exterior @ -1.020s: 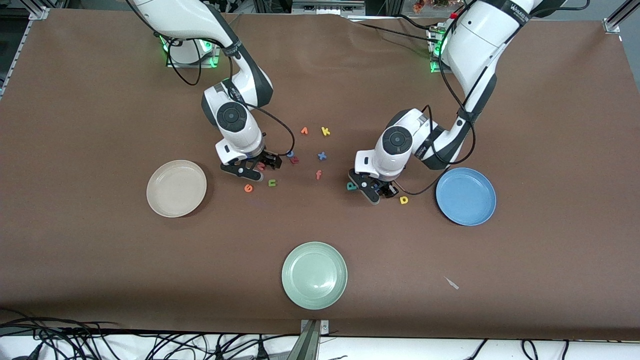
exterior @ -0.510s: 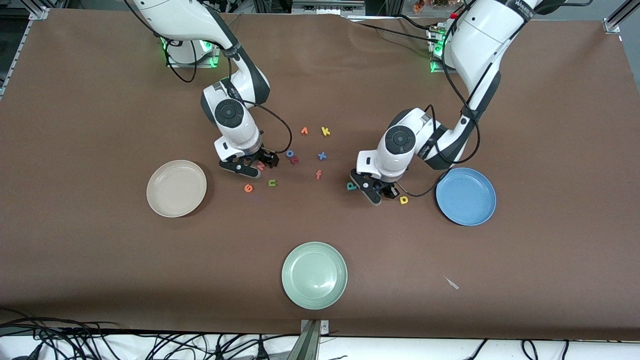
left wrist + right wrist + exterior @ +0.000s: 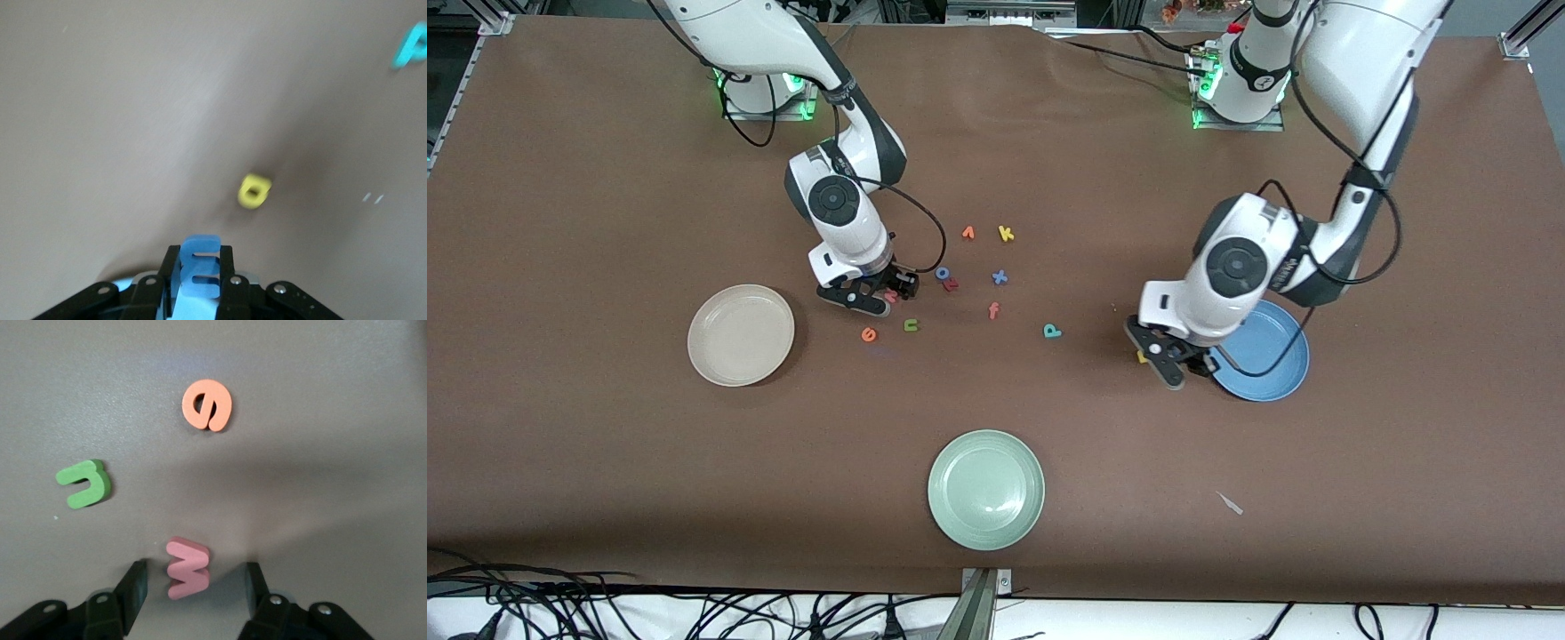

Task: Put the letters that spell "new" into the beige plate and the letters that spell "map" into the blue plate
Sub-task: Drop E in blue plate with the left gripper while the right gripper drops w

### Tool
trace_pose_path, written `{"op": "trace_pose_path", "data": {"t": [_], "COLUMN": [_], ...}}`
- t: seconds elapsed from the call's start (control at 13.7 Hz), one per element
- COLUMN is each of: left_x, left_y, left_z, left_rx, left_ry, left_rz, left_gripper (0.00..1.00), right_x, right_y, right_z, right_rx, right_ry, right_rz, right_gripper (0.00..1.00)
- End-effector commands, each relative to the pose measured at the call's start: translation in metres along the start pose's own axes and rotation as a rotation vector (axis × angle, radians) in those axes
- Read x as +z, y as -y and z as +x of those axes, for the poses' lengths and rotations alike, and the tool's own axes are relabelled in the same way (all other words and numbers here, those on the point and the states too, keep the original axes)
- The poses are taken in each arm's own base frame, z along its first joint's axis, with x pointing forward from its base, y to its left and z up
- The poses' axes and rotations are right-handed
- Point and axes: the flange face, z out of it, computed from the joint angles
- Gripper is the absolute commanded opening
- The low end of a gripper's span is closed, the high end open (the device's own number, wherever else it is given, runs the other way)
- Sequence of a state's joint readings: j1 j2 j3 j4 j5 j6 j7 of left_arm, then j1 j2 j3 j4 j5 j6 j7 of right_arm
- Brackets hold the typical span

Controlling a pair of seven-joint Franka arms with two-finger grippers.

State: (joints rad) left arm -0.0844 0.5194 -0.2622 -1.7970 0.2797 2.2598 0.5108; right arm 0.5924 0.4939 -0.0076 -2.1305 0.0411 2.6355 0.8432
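Blue "m" [image 3: 199, 267] pinched in left tool [image 3: 200, 283] | yellow "a" [image 3: 1141, 357] half-hidden

Left tool [image 3: 1172, 363] low beside the blue plate [image 3: 1270, 366], over the yellow "a" [image 3: 1141, 357]. Right tool [image 3: 874, 298] down at the pink "w" [image 3: 890, 297]. Teal "p" [image 3: 1052, 331] lying apart on the counter [image 3: 605, 462].

The w [image 3: 187, 567] lies between parted fingers [image 3: 133, 587]; n [image 3: 85, 483] and e [image 3: 207, 405] sit near, seemingly clear.
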Motion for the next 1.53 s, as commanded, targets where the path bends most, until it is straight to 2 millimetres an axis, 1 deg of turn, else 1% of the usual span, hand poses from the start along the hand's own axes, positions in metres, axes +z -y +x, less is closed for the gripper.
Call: {"op": "trace_pose_path", "data": {"t": [0.0,0.15,0.22,0.29,0.36,0.44,0.51,0.58,0.66,0.73,0.8,0.87,0.95,1.02,1.17,1.24,1.31,1.46], "left_x": [-0.008,-0.003,0.005,0.014,0.028,0.043,0.049,0.058,0.066,0.076,0.076,0.069,0.061,0.052,0.03,0.019,0.007,-0.011], "left_y": [0.029,0.066,0.08,0.085,0.081,0.07,0.07,0.071,0.069,0.064,0.064,0.066,0.069,0.071,0.078,0.081,0.077,0.074], "left_z": [-0.031,-0.07,-0.088,-0.096,-0.1,-0.104,-0.116,-0.129,-0.133,-0.138,-0.138,-0.138,-0.139,-0.138,-0.135,-0.133,-0.124,-0.111], "left_rx": [0.063,0.085,0.09,0.084,0.067,0.052,0.012,-0.01,-0.014,-0.017,-0.016,-0.022,-0.013,-0.025,-0.036,-0.045,-0.057,-0.142], "left_ry": [0.027,0.034,0.04,0.046,0.061,0.077,0.088,0.098,0.081,0.059,0.053,0.051,0.047,0.052,0.069,0.077,0.082,0.098], "left_rz": [0.005,-0.005,-0.019,-0.033,-0.056,-0.079,-0.091,-0.107,-0.1,-0.093,-0.089,-0.081,-0.067,-0.061,-0.057,-0.054,-0.065,-0.092], "left_gripper": [0.0,0.0,0.0,0.0,0.0,0.0,0.0,0.03,0.05,0.11,0.41,0.88,1.0,1.0,1.0,1.0,1.0,1.0], "right_x": [0.003,0.003,0.003,-0.001,-0.007,-0.019,-0.034,-0.053,-0.074,-0.093,-0.112,-0.125,-0.137,-0.146,-0.151,-0.145,-0.138,-0.115], "right_y": [-0.001,-0.001,-0.001,0.0,0.0,-0.005,-0.017,-0.024,-0.036,-0.048,-0.064,-0.083,-0.103,-0.125,-0.17,-0.189,-0.206,-0.231], "right_z": [-0.003,-0.003,-0.003,-0.002,0.003,0.013,0.029,0.042,0.058,0.068,0.077,0.085,0.094,0.1,0.104,0.1,0.095,0.089], "right_rx": [-0.01,-0.01,-0.013,-0.025,-0.043,-0.053,-0.082,-0.124,-0.149,-0.187,-0.235,-0.288,-0.333,-0.363,-0.401,-0.413,-0.426,-0.454], "right_ry": [-0.011,-0.011,-0.01,-0.014,-0.02,-0.028,-0.021,0.0,0.022,0.04,0.052,0.074,0.091,0.106,0.116,0.12,0.103,0.052], "right_rz": [0.006,0.006,0.005,0.01,0.014,0.014,-0.013,-0.041,-0.065,-0.079,-0.085,-0.095,-0.1,-0.1,-0.084,-0.075,-0.061,-0.049], "right_gripper": [0.47,0.27,0.22,0.22,0.21,0.21,0.21,0.21,0.21,0.21,0.22,0.22,0.22,0.22,0.22,0.23,0.23,0.24]}}
